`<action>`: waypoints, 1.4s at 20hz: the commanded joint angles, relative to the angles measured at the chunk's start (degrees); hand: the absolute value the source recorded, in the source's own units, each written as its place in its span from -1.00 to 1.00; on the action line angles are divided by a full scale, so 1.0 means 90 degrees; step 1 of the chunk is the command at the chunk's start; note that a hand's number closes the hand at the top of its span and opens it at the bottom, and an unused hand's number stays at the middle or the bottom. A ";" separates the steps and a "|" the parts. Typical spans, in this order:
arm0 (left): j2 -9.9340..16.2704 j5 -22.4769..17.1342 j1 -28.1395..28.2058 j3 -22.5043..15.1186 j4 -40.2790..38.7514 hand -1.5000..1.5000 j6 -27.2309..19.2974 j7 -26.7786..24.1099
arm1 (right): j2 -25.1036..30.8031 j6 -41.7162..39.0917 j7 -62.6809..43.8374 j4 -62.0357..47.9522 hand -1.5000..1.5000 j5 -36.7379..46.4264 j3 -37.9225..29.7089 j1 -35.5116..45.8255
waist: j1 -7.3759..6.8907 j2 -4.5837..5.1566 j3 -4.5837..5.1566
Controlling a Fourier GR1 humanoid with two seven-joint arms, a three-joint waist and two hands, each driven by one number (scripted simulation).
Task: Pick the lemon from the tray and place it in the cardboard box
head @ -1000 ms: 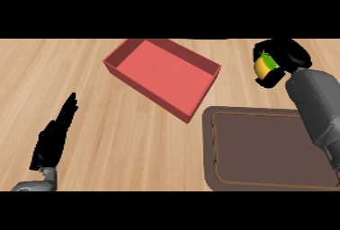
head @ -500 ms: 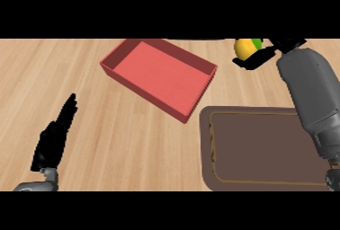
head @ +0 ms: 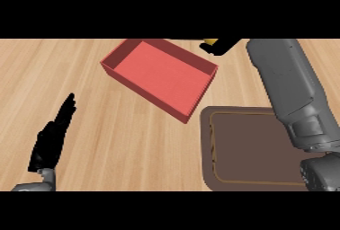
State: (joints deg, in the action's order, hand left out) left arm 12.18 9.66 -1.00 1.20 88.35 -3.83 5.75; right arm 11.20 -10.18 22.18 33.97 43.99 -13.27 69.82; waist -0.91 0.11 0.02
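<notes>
- Right hand (head: 224, 45): at the far edge of the tabletop (head: 119, 134), largely cut off by the top of the view; its black fingers are curled round the lemon (head: 210, 42), of which only a yellow sliver shows.
- Deciding relation: the lemon, in the right hand, sits just beyond the far right corner of the cardboard box (head: 161, 76); the box's open interior lies toward the left and near side of the hand. Judgement: the carry must come back over the box rim before release.
- Right forearm runs from the lower right edge up over the tray (head: 256, 150).
- Cardboard box: red, set at an angle on the tabletop; nothing visible in it.
- Tray: dark brown, at the near right; the visible part holds nothing.
- Left hand (head: 51, 137): near the left near edge, fingers straight, resting, well apart from box and lemon.
</notes>
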 commanded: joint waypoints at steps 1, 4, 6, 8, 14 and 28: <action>-0.0007 0.0043 0.0145 0.0039 0.0004 0.00 0.0012 -0.0167 | -0.0315 0.0061 -0.0517 -0.0191 1.00 -0.0006 0.0066 0.0425 | -0.0028 0.0010 0.0001; -0.0176 0.0055 0.0160 -0.0115 0.0226 0.00 -0.0020 0.0024 | -0.0781 0.0584 -0.1004 -0.0461 1.00 0.0189 0.0178 0.0719 | -0.0095 0.0023 0.0001; 0.0024 -0.0022 -0.0208 0.0118 -0.0038 0.00 0.0090 0.0068 | -0.1028 0.0697 -0.1089 -0.0751 1.00 0.0202 0.0194 0.0888 | -0.0098 0.0045 0.0003; -0.0147 0.0114 -0.0059 -0.0105 -0.0207 0.00 0.0050 -0.0284 | -0.0790 0.0553 -0.1048 -0.1299 1.00 0.0322 0.0199 0.1171 | -0.0183 0.0089 0.0006; -0.0075 0.0133 -0.0167 -0.0092 0.0016 0.00 0.0106 -0.0051 | -0.1205 0.1172 -0.1218 -0.2111 1.00 0.0561 0.0308 0.1260 | -0.0323 0.0146 0.0006; -0.0318 0.0267 -0.0364 -0.0394 0.0044 0.00 0.0115 -0.0021 | -0.1244 0.1899 -0.0981 -0.2941 -1.00 -0.0208 0.0014 0.0966 | -0.0638 0.0249 -0.0001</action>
State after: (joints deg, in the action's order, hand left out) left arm 10.46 11.37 -4.57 -1.18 88.13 -2.22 5.41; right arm 0.07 5.44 10.59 8.03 44.30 -11.42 80.15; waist -6.32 2.10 0.06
